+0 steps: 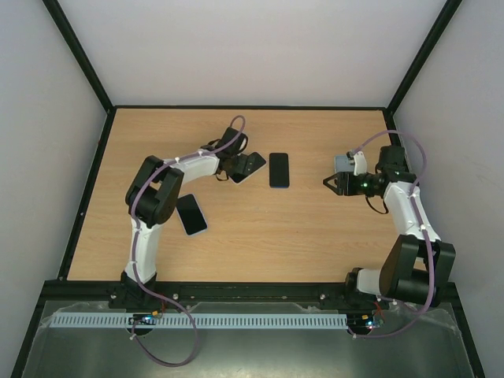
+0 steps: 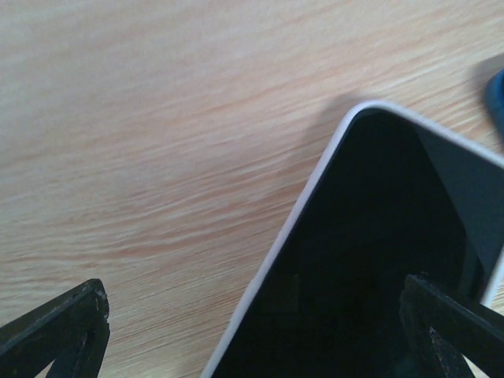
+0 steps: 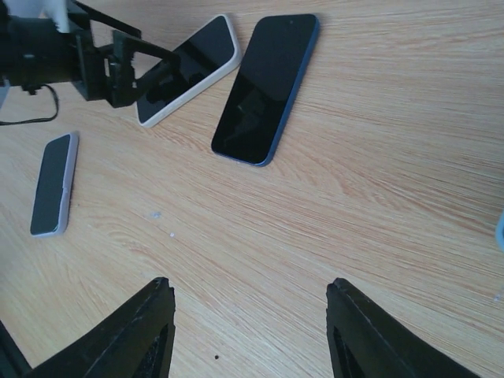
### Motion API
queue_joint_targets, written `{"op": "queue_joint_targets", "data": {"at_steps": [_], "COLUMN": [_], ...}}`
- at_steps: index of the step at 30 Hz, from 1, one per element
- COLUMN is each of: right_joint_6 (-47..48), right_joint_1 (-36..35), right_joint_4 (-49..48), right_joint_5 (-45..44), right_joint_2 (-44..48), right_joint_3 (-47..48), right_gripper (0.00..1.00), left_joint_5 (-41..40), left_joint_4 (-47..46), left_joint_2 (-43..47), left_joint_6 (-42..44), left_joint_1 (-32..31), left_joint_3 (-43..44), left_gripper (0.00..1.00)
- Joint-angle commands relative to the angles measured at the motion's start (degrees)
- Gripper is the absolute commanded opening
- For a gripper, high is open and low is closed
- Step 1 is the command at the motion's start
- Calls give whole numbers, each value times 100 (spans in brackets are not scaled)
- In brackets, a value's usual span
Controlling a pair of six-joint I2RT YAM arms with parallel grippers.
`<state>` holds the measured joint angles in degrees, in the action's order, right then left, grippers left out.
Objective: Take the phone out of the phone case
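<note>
Wood table (image 1: 260, 236), white walls. Cased phone (image 3: 189, 67) lies screen-up at centre-left, white case rim showing. Left gripper (image 2: 253, 285) sits low over its near end, fingers spread wide, one finger over the screen and the other off to the side on bare wood – likely lining up to pinch the case edge, no grip yet. Right gripper (image 3: 250, 285) hangs well apart, fingers half open and empty – probably waiting to help. Blue phone (image 3: 268, 87) lies just beside the cased one. Third phone (image 3: 53, 185) lies nearer the left arm.
</note>
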<state>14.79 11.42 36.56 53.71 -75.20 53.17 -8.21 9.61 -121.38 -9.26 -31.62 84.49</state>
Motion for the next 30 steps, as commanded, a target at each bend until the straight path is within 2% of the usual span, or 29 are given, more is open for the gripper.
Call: {"op": "queue_joint_targets", "data": {"at_steps": [1,5,11,21,30], "right_joint_6": [-23,-31,31,121,241], "right_joint_1": [-52,-65,-87,-96,-100], "right_joint_4": [-192,-168,-111,-92,51], "right_joint_5": [184,276,268,205,279], "right_joint_2": [229,202,120,159,143], "right_joint_3": [-128,-127,-95,-98,-103], "right_gripper": [52,52,53,53,53], "left_joint_5": [741,1363,1689,456,722], "left_joint_4": [294,716,915,1336,1541], "left_joint_2": [-246,-556,-571,-669,-563], "left_joint_6": [339,654,834,1096,1063], "left_joint_1": [134,251,208,-398,-327], "left_joint_3": [335,751,720,645,580], "left_gripper": [100,100,100,100,100]}}
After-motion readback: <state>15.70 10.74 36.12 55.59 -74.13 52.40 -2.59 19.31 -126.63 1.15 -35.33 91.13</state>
